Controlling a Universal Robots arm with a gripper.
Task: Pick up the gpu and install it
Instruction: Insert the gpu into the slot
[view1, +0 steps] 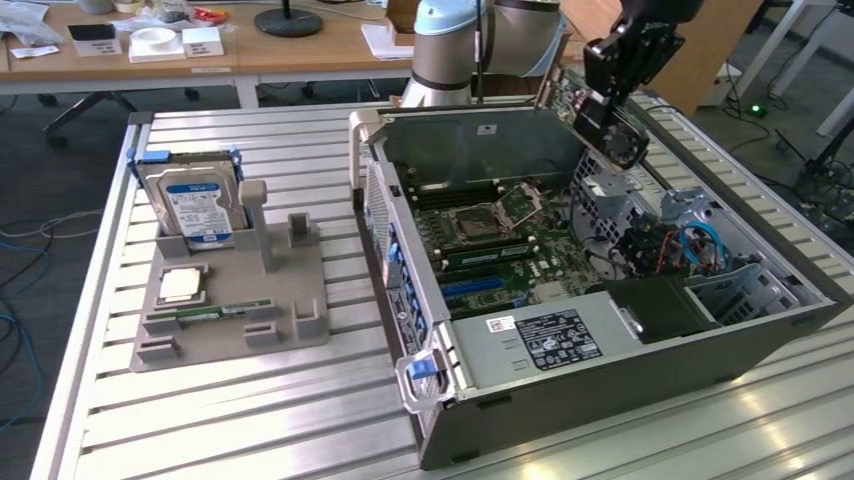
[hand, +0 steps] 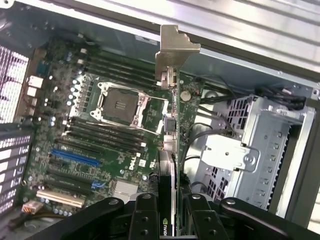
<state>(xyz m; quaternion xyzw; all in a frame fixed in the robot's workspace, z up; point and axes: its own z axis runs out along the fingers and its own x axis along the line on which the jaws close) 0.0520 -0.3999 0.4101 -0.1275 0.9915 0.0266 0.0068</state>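
Exterior view, pincer: we see the pincer (view1: 611, 92) clenched on the gpu (view1: 617, 135), carrying it in the air.
Exterior view, gpu: it hangs tilted below the pincer, fan face towards us, over the far corner of the open computer case (view1: 667, 350) on the exterior view's right.
Exterior view, key relation: we judge the motherboard (view1: 507, 240) to lie lower than the card and towards the exterior view's left. Its blue slot (view1: 474, 288) is well apart from the card.
Exterior view, surroundings: the hard drive (view1: 198, 205) stands in the grey holder (view1: 287, 330) on the worktop (view1: 240, 420), away from the arm.
Wrist view, pincer: both fingers (hand: 145, 220) press the card between them, so the pincer (hand: 172, 222) is grasping the gpu (hand: 182, 110).
Wrist view, long axis: we see the card edge-on, running straight out from the pincer and ending in the silvery end bracket (hand: 175, 55).
Wrist view, key relation: the card's edge lies between the motherboard (hand: 100, 125) and the drive cage (hand: 260, 150). The blue slot (hand: 75, 157) sits off to the motherboard side, not under the card.
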